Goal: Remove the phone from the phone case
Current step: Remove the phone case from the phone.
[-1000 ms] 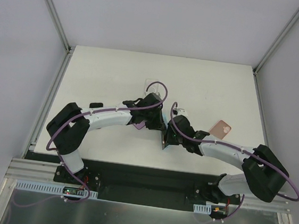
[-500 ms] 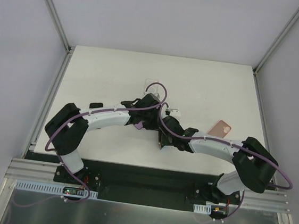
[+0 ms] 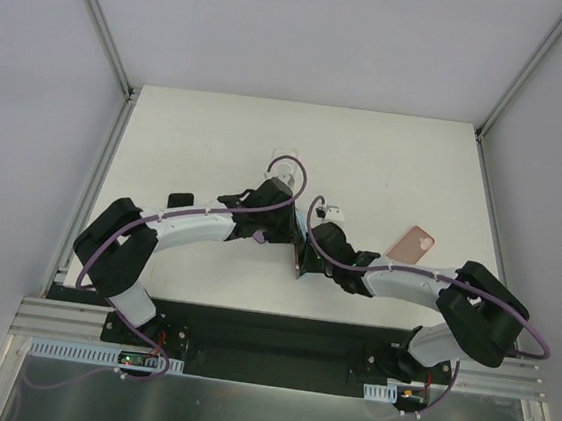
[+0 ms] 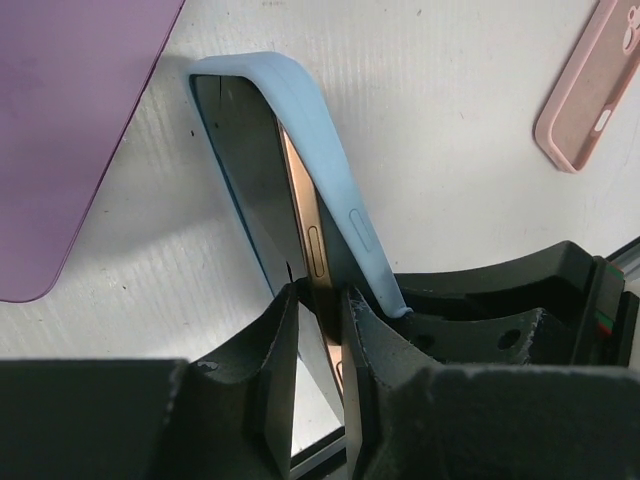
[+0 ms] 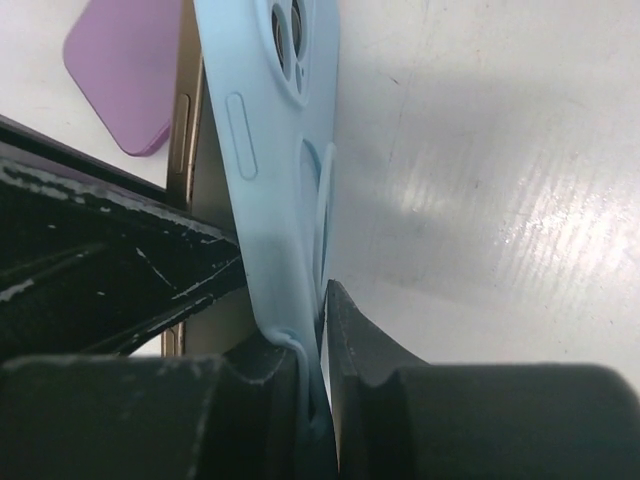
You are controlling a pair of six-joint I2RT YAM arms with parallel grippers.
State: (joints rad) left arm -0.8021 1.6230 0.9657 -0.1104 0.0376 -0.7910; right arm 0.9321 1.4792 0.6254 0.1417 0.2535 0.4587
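Note:
A gold-edged phone [image 4: 300, 215] stands on edge, partly out of a light blue silicone case [image 4: 318, 150]. My left gripper [image 4: 322, 318] is shut on the phone's edge. My right gripper [image 5: 315, 330] is shut on the pulled-back wall of the blue case [image 5: 275, 130]. In the top view the two grippers meet at the table's middle, left gripper [image 3: 284, 233] against right gripper [image 3: 305, 253], with the phone and case mostly hidden between them.
A purple case [image 4: 60, 130] lies flat beside the phone; it also shows in the right wrist view [image 5: 125, 70]. A pink case [image 3: 411, 246] lies to the right. A small black object [image 3: 179, 200] lies at the left, a white one [image 3: 284, 158] behind the left arm.
Both grippers with the phone and case have shifted a little left. The right arm has stretched further left. The pink case has not moved.

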